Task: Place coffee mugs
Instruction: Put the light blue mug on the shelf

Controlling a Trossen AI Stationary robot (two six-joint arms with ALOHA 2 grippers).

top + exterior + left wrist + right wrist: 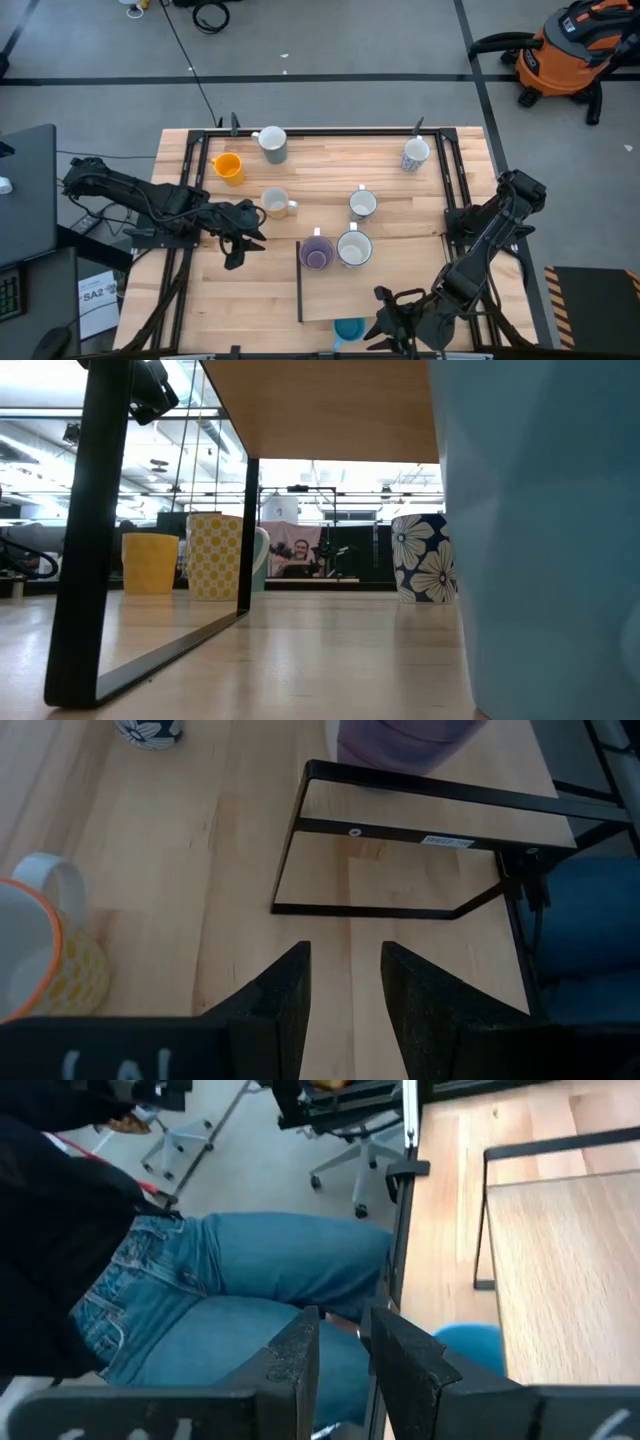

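Right tool slightly apart, empty, near blue mug, seated person beyond

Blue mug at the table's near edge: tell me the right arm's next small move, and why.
Probably shift the right gripper sideways toward the blue mug and line its fingers up on the rim. The jaws stand slightly apart with nothing between them, beside the mug rather than over it, at the near edge by the low wooden shelf. The left gripper hangs empty.

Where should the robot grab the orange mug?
Probably by the rim. The orange mug stands upright with its mouth open to the top, so one finger can go inside and one outside, coming straight down. Its handle points toward the table's left edge, so pinch the opposite wall.
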